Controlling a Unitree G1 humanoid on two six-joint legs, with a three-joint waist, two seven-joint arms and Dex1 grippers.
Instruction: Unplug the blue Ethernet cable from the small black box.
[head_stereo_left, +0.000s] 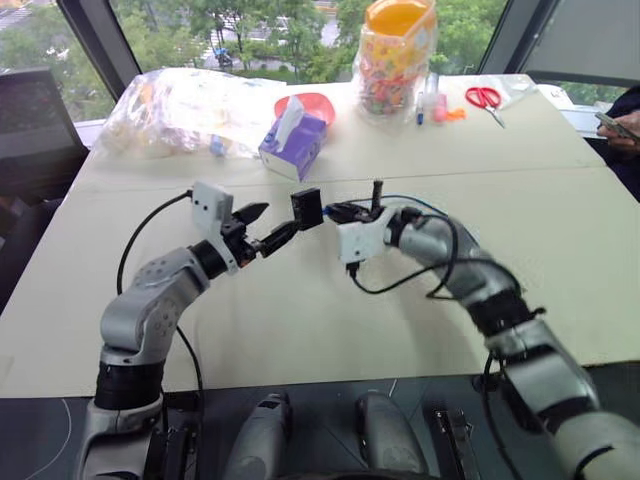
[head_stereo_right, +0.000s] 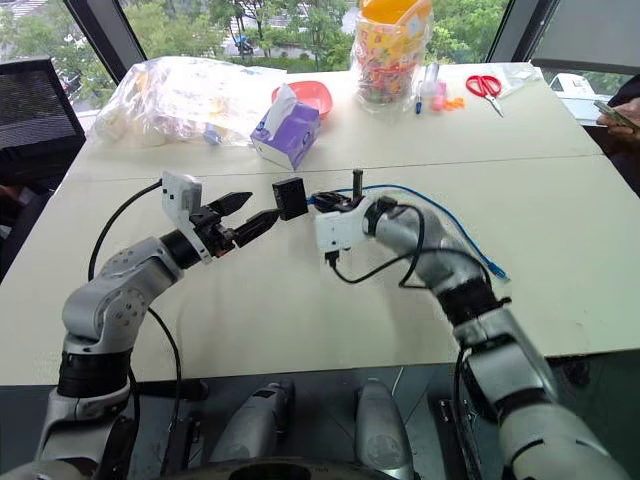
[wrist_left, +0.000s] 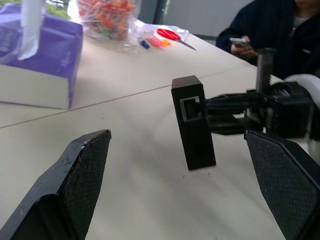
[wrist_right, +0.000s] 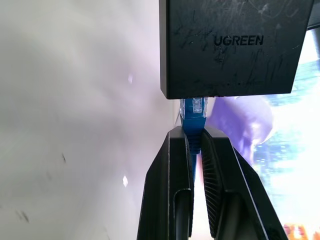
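- Head views: small black box (head_stereo_left: 306, 210) held above the desk (head_stereo_left: 300, 330), between the two arms. The right pincer (head_stereo_left: 335, 212) is clamped on the blue Ethernet cable (head_stereo_right: 455, 228) right at its plug, the cord trailing back over the right arm. The left pincer (head_stereo_left: 262, 227) stands wide, just beside the box, gripping nothing.
- Left wrist view: the box is upright between the spread fingers (wrist_left: 82, 175), an empty socket facing the camera.
- Right wrist view: the plug sits in the box's underside, pinched by the closed fingers (wrist_right: 170, 185). The cable's axis runs along the right pincer, so, in my judgement, the left must close on the box before pulling apart.
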